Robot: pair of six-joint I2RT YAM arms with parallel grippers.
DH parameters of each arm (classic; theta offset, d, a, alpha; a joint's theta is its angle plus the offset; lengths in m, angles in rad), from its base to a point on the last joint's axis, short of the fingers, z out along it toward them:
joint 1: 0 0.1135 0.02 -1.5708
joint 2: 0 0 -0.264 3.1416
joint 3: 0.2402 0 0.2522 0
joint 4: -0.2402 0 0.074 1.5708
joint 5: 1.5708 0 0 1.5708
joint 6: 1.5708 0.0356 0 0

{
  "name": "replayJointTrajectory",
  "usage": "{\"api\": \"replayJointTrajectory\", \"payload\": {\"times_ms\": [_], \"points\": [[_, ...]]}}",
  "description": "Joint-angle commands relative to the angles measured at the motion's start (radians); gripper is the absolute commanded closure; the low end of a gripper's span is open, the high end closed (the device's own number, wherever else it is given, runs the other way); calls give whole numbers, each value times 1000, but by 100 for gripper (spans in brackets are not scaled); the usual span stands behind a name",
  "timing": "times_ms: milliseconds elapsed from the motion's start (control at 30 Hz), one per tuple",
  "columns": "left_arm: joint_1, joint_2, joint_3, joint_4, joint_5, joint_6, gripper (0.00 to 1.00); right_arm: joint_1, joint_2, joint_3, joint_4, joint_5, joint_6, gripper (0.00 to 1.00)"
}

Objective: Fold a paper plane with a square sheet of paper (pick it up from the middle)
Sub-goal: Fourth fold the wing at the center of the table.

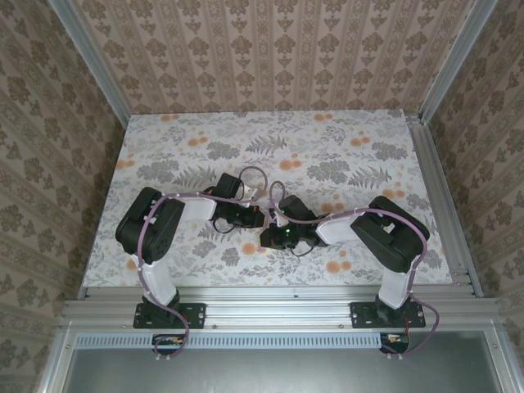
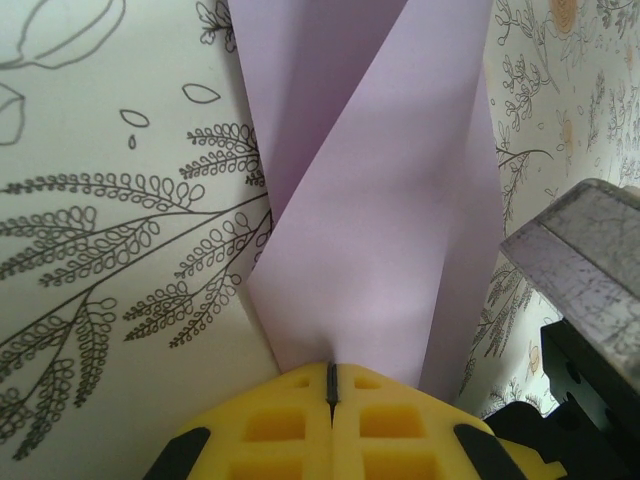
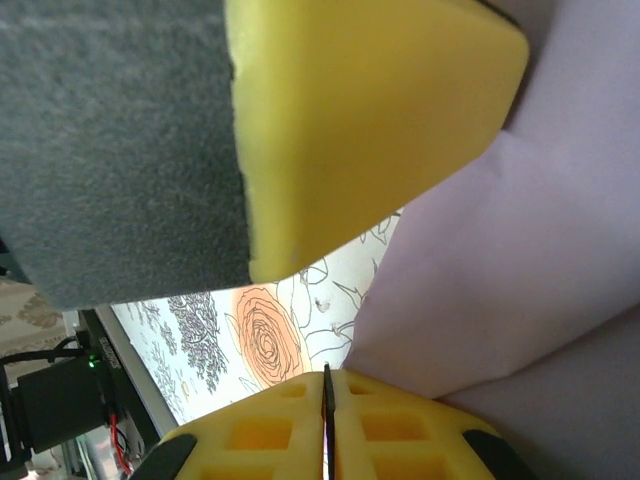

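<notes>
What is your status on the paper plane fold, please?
Left gripper shut on the part-folded paper. Right gripper part open at its edge, grip unclear. Grippers crowd close together.

The folded paper (image 2: 380,200) is plain lavender, no print. Beneath it the desk's cloth (image 1: 344,139) is white with grey ferns and orange blossoms. At the paper's near edge, yellow fingers (image 2: 270,430). Far behind the paper, walls (image 1: 270,49) are beige, with floral stripes.
</notes>
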Motion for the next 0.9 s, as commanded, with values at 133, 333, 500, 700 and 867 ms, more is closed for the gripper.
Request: {"api": "replayJointTrajectory", "payload": {"times_ms": [133, 333, 500, 700, 867], "points": [[-2, 85, -35, -80, -102, 40, 100, 20, 7, 21, -226, -3, -59, 87], [-1, 87, -31, -87, -99, 44, 100, 12, -128, -22, -105, 27, -19, 87], [0, 87, -27, -90, -100, 47, 100, -31, -199, -50, -121, 55, -15, 85], [0, 96, -29, -76, -93, 41, 100, -33, -142, -19, -98, 50, 12, 85], [4, 96, -32, -75, -95, 42, 100, -32, -93, -2, -70, 35, 21, 86]]}}
